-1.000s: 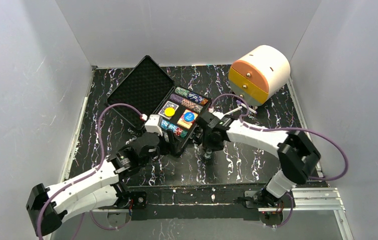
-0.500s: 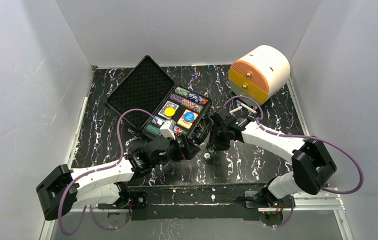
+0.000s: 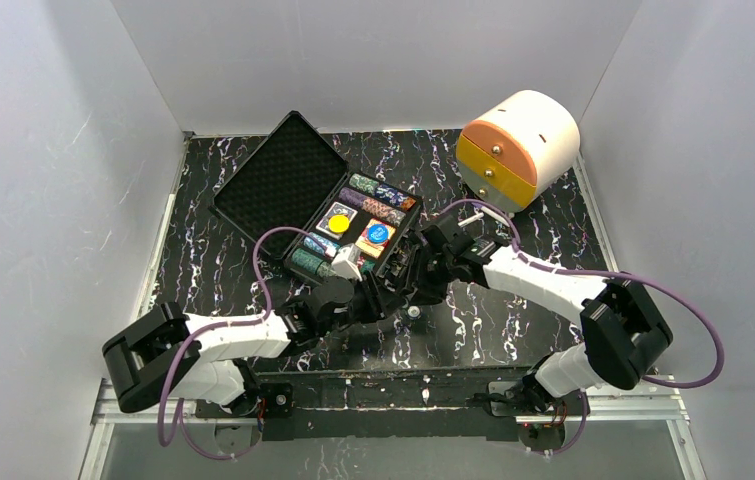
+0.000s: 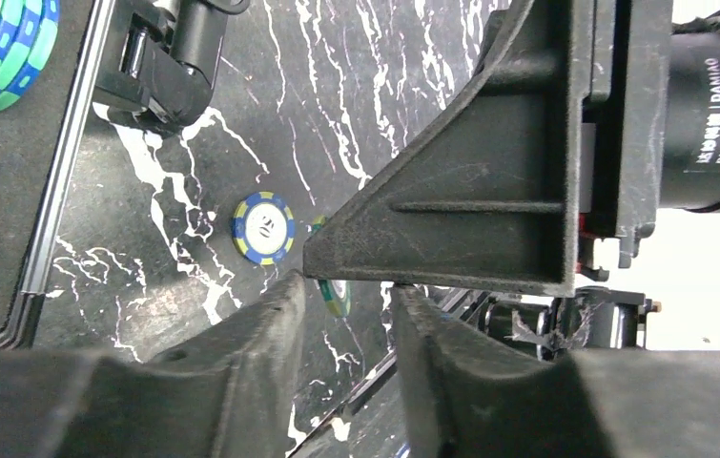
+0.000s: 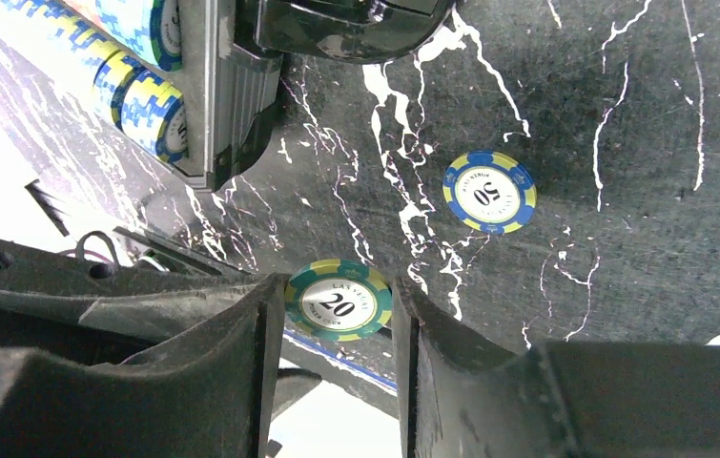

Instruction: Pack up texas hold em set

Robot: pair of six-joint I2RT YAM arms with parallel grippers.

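From above, the case [image 3: 358, 229] lies open at about 11 o'clock on the table [image 3: 553, 220], its lid [image 3: 278, 178] folded back toward 10 o'clock. The tray already holds several chip rows [image 3: 381, 198] and a yellow button [image 3: 337, 222], so I judge the packing mostly done. The drawer box [image 3: 518, 145] sits apart at 1 o'clock. Both arms bend inward and meet just off the case's near corner, toward 5 o'clock of it. The left pincer [image 3: 385, 292] reaches in low from 8 o'clock and the right pincer [image 3: 415, 283] from 3 o'clock, their tips close together. In the left wrist view, a blue chip [image 4: 263, 228] lies flat on the table beside the case edge. A green chip [image 4: 335, 296] shows edge-on near the left pincer's tips, whose jaws stand apart with a gap wider than the chip's edge. Whether they touch it I cannot tell. In the right wrist view, the right pincer [image 5: 337, 307] is clamped on the green chip [image 5: 339, 298] by its rim, face toward the camera. The blue chip [image 5: 489, 193] rests at 1 o'clock of it, near but not touching. What is left, in my judgement, is seating these two chips in the tray and then closing the lid.
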